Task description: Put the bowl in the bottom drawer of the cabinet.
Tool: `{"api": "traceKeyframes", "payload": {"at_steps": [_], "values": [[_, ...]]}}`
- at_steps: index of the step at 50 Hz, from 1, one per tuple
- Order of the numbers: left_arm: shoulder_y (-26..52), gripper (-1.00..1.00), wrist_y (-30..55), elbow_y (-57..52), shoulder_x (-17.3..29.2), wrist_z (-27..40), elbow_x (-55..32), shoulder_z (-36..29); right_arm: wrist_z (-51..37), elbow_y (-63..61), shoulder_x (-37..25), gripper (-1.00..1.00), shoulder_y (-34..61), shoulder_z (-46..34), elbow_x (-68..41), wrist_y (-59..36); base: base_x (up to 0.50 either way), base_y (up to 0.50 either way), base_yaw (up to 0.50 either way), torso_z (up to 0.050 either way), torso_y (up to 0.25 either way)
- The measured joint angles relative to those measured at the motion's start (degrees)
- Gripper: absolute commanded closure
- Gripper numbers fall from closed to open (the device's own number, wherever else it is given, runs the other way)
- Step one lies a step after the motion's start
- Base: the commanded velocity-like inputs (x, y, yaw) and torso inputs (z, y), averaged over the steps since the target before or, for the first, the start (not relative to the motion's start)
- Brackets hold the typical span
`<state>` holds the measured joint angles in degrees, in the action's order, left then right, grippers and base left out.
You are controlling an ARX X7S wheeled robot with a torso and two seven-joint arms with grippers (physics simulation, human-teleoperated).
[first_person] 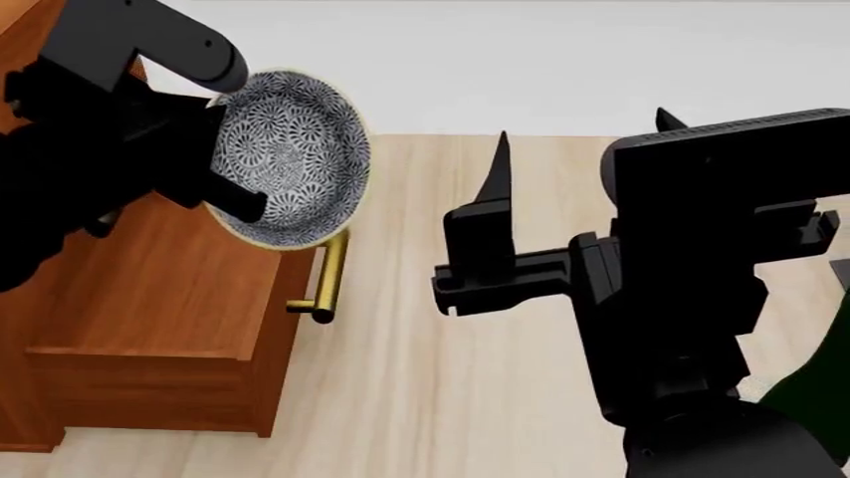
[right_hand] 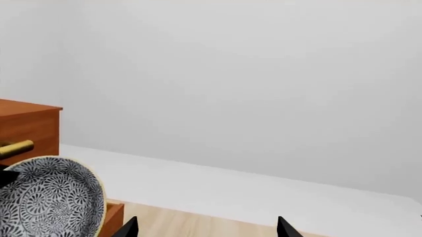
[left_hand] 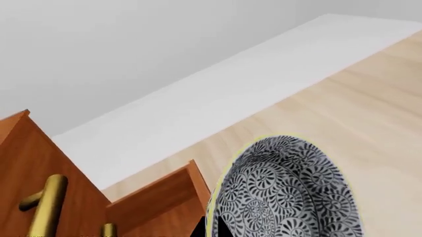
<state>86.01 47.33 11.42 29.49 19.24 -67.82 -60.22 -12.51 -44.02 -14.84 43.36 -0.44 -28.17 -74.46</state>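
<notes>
The bowl (first_person: 295, 149), blue-grey and white floral, hangs tilted on its side beside the reddish-brown cabinet (first_person: 27, 30). My left gripper (first_person: 226, 184) is shut on its rim; in the left wrist view the black fingertips (left_hand: 197, 231) pinch the rim of the bowl (left_hand: 290, 192). Below the bowl, the bottom drawer (first_person: 173, 289) stands pulled out, its brass handle (first_person: 326, 274) facing the floor side. My right gripper (first_person: 582, 144) is open and holds nothing, off to the right of the bowl. The right wrist view shows the bowl (right_hand: 49, 197) beside the cabinet (right_hand: 26, 123).
Pale wooden floor (first_person: 398, 398) stretches in front of the cabinet to a white wall (first_person: 558, 60). An upper drawer's brass handle (left_hand: 46, 207) sits above the pulled-out drawer front (left_hand: 158, 197). A dark green object (first_person: 813, 398) shows at the right edge behind my right arm.
</notes>
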Motion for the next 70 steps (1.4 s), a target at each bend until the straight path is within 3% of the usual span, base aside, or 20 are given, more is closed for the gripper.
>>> {"api": "traceKeyframes", "payload": {"at_steps": [44,70], "values": [[0.8,1.0,-2.8,7.5,-2.5,1.1,10.6,-5.7,-0.8,1.0,-1.1,-1.0,-0.1,0.2,-0.9,1.7,0.0,0.0,0.0,0.0,0.0],[-0.7,1.0,-7.7,18.6,-7.3,-1.5,16.7,-9.1,-1.5,1.2,-1.7,-1.0,0.0,0.5,-1.7,2.0,0.0,0.0,0.0,0.0,0.0]]}}
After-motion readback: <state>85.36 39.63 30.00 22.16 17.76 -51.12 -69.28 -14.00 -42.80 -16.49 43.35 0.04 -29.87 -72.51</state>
